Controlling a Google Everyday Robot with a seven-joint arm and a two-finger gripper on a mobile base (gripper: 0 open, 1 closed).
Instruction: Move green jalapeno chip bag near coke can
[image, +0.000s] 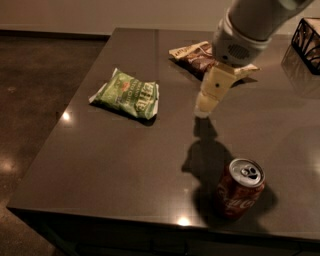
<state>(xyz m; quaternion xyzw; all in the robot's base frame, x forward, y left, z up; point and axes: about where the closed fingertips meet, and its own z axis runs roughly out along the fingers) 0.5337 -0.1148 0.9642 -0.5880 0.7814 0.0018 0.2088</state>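
The tabletop (125, 160) is dark, smooth, glossy. The green jalapeno chip bag (126, 95) looks like crinkly shiny plastic, the coke can (240, 189) glossy metal. The gripper (202, 110), matte cream plastic, hangs mid-table.

I read this as an office break room: dark countertop (125, 165), polished concrete floor (35, 90), black wire basket (307, 37) far right. The gripper (205, 107) hangs above mid-counter.
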